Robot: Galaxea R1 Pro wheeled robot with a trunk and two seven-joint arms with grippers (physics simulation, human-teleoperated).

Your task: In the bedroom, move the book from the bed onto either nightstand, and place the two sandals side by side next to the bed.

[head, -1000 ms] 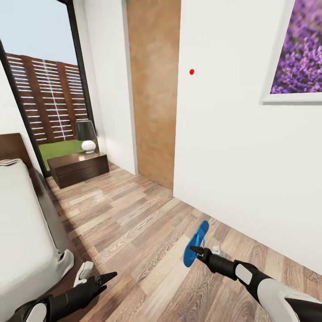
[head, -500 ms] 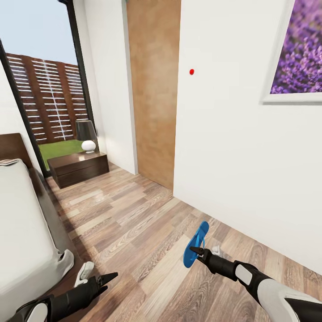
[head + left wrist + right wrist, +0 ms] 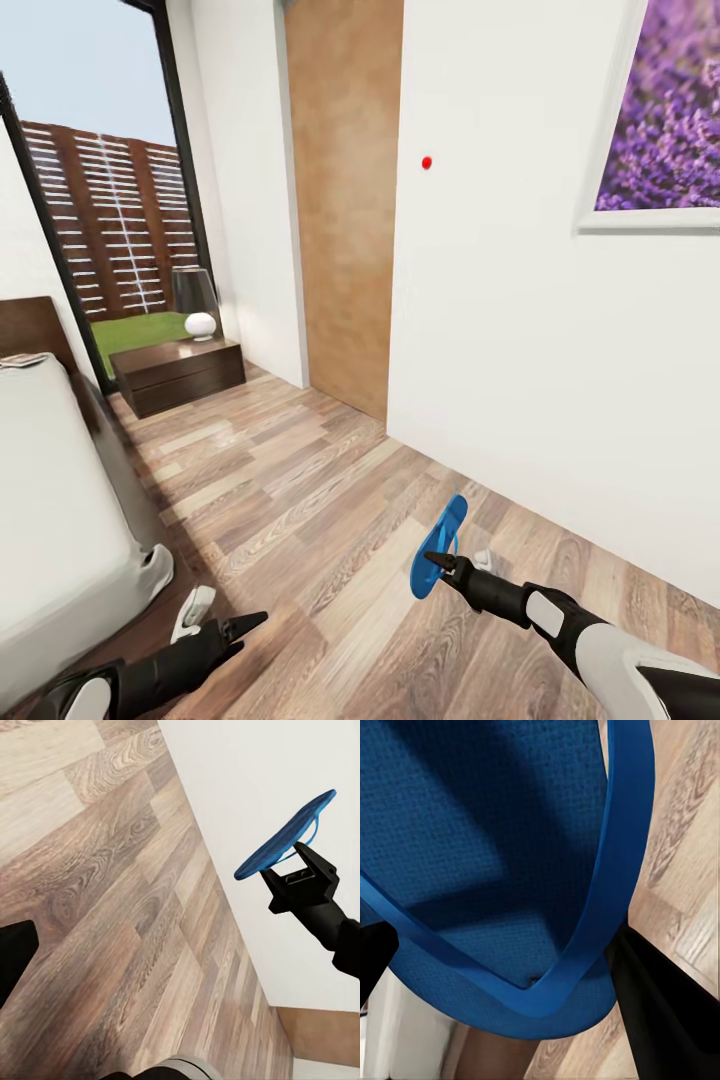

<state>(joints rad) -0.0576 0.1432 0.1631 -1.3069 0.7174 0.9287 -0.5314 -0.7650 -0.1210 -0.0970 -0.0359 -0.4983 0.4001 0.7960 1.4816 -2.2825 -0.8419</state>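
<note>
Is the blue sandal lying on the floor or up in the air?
Up in the air. The right gripper holds the sandal across its sole, tilted on edge above the wood floor.

No text, label, brand, number or sign can be read anywhere in these views. The blue sandal (image 3: pixel 438 546) held in the right end effector (image 3: pixel 440 562) shows only plain textured sole and strap, and the framed picture (image 3: pixel 664 115) on the wall well above it shows purple flowers, without lettering.
</note>
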